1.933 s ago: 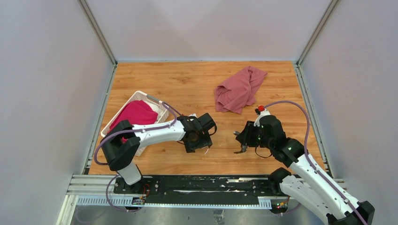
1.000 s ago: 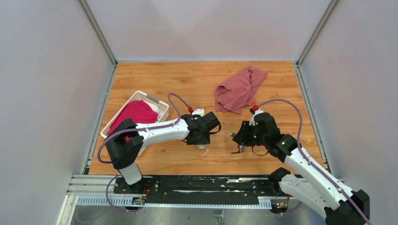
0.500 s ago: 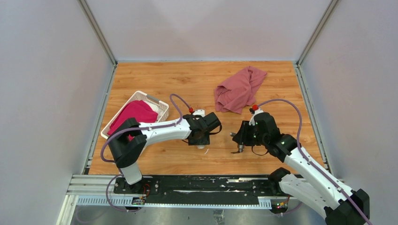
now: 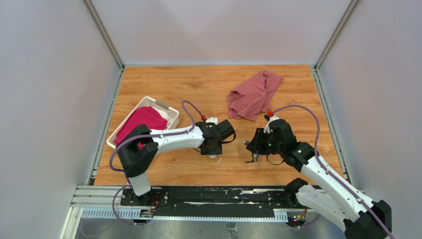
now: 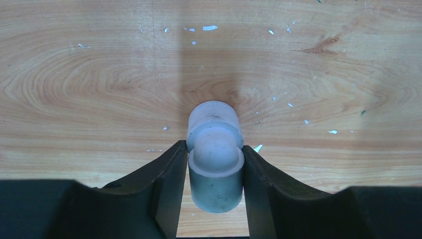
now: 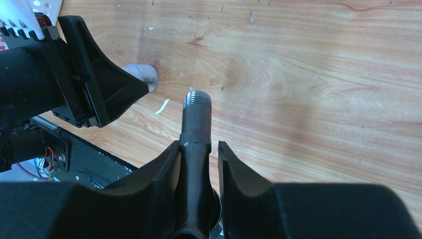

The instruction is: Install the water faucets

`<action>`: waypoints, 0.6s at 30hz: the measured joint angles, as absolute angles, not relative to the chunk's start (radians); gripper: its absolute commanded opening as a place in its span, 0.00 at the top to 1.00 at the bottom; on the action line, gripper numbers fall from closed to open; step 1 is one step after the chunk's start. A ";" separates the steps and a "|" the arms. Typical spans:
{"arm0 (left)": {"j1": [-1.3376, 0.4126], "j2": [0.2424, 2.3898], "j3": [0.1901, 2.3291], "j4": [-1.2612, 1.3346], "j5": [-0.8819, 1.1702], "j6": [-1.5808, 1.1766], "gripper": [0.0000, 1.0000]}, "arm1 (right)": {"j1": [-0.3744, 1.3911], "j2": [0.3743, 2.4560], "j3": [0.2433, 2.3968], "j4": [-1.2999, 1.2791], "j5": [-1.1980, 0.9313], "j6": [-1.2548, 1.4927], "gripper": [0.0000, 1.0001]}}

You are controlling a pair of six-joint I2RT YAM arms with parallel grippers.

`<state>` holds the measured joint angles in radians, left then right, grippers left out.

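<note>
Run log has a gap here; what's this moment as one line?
left gripper: shut on white fitting | right gripper: shut on dark tap, threaded end exposed | parts apart, not joined

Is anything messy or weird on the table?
Yes, a little. The dusty-red cloth lies crumpled in a heap at the far side of the table. Small white flecks are scattered on the wood near the white fitting, like crumbs. Nothing looks broken.
</note>
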<state>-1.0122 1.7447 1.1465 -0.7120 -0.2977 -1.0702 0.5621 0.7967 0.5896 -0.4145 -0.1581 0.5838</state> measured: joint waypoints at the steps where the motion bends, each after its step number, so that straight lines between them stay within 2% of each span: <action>1: -1.012 1.747 1.149 -0.712 -0.298 -1.070 0.54 | 0.562 0.797 0.590 -0.412 -0.158 0.584 1.00; 9: -1.012 1.767 1.172 -0.712 -0.298 -1.070 0.54 | 0.562 0.797 0.590 -0.411 -0.158 0.584 1.00; 12: -1.012 1.767 1.172 -0.712 -0.298 -1.070 0.49 | 0.562 0.797 0.590 -0.411 -0.158 0.584 1.00; 18: -1.012 1.785 1.172 -0.712 -0.295 -1.069 0.47 | 0.562 0.797 0.590 -0.411 -0.158 0.584 1.00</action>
